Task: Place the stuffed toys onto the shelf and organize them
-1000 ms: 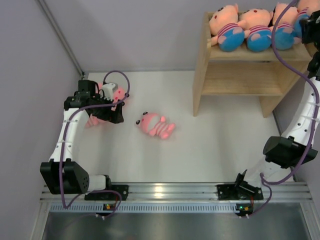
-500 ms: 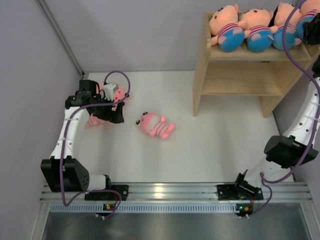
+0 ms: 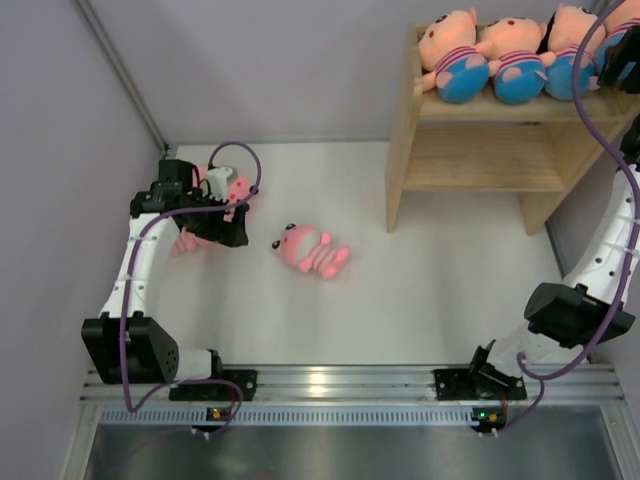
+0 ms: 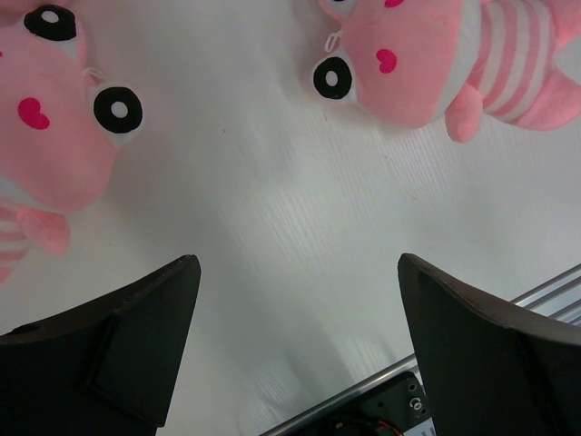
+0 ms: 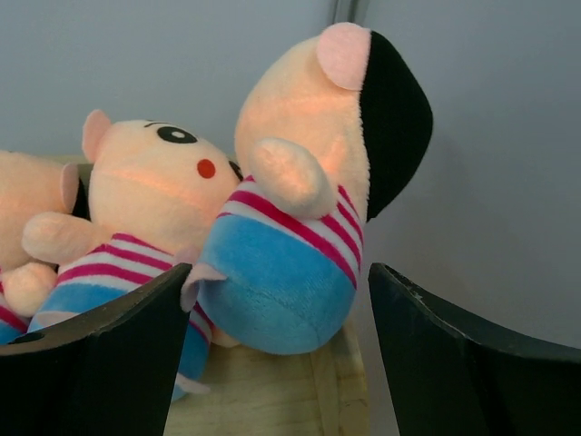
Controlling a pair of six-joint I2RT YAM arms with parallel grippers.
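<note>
The wooden shelf [image 3: 404, 130] stands at the far right, with several peach stuffed toys [image 3: 455, 55] in a row on its top tier. My right gripper [image 3: 625, 45] hovers at the row's right end. In the right wrist view its jaws [image 5: 281, 271] are open on either side of the blue bottom of the end toy [image 5: 300, 227], which rests on the shelf top [image 5: 272, 400] beside another peach toy [image 5: 136, 209]. A pink toy [image 3: 312, 250] lies mid-table. My left gripper [image 3: 222, 222] hangs open over a second pink toy [image 3: 238, 190]. Between the left fingers [image 4: 295, 300] is only bare table.
The shelf's lower tier [image 3: 480, 165] holds nothing. Grey walls close in on the left and back. The aluminium base rail [image 3: 330, 380] runs along the near edge. In the left wrist view one pink toy [image 4: 45, 136] lies left and another [image 4: 436, 64] upper right.
My right gripper has opened around the end peach toy, which rests on the shelf top. The left arm and the pink toys have not moved.
</note>
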